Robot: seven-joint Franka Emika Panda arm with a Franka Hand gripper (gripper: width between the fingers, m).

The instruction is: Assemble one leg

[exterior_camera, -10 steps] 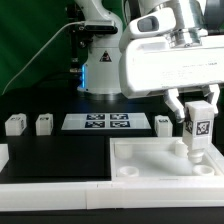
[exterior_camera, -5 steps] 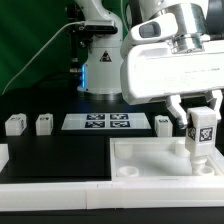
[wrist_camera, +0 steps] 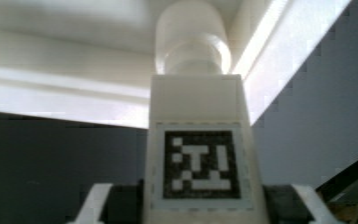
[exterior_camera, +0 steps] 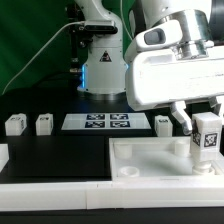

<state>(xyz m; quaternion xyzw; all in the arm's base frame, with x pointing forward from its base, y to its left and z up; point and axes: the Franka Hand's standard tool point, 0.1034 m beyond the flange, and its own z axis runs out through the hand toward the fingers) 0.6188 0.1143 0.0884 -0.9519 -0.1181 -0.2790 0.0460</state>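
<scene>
White plastic leg (exterior_camera: 207,143), pinched by the gripper (exterior_camera: 205,128), could jam (or tilt loose) if lowered off-centre into the tabletop (exterior_camera: 150,152) at its six o'clock.

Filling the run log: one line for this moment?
gripper: shut on small white plastic tagged leg | leg: upright, at a corner of large flat white tray-like piece | seated: cannot tell
</scene>
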